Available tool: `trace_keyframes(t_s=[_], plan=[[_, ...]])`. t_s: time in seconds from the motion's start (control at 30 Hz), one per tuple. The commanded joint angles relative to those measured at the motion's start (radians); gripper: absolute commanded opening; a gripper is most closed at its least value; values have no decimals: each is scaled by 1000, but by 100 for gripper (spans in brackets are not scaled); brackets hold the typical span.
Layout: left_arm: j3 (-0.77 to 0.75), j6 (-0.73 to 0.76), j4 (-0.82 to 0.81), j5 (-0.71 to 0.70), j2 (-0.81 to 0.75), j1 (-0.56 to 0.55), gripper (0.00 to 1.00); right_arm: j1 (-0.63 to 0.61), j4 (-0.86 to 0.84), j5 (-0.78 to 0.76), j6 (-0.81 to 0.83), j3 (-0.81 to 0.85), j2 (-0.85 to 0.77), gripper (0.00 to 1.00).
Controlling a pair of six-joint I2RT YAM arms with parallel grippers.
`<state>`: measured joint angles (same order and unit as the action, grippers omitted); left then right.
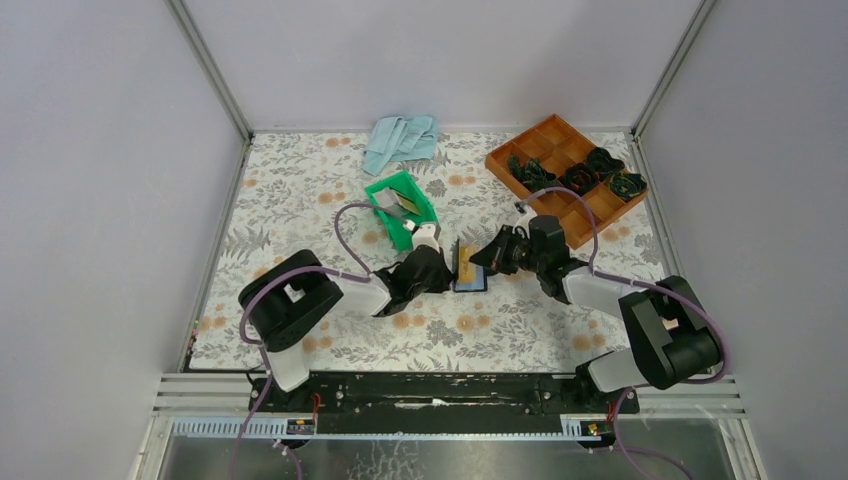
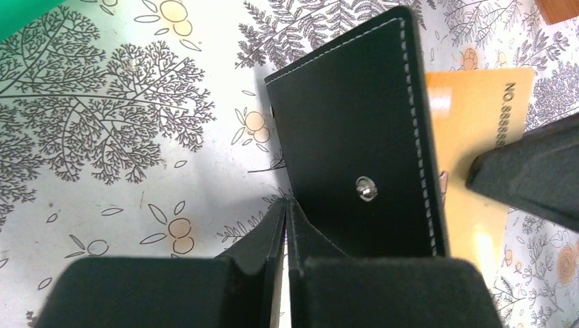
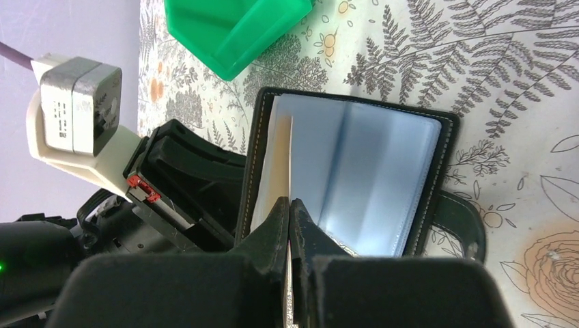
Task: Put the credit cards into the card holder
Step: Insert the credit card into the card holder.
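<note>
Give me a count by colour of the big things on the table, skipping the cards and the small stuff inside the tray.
Green: 1, bin
Brown: 1, compartment tray
Blue: 1, cloth
Black: 1, card holder
Total: 4

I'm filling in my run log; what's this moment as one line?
left claw: shut on black folding card holder cover | right claw: shut on orange-gold plastic card | status: card at open holder, insertion unclear
</note>
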<state>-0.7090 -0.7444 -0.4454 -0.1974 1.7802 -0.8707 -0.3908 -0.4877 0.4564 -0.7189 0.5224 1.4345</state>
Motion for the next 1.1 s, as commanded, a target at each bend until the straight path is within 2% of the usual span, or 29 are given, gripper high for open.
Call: trace_keyframes(t_s=[0.0,0.67,1.07], plan=[[-7,28,28,21,44,-11,7,-28,9,4,26,31,-26,0],[27,34,54,31,33,-13,7,-93,-4,-91,62,42,86,0],[69,19,178,-77,-69,-14,7,-107,50,-153,103,78,135,0]])
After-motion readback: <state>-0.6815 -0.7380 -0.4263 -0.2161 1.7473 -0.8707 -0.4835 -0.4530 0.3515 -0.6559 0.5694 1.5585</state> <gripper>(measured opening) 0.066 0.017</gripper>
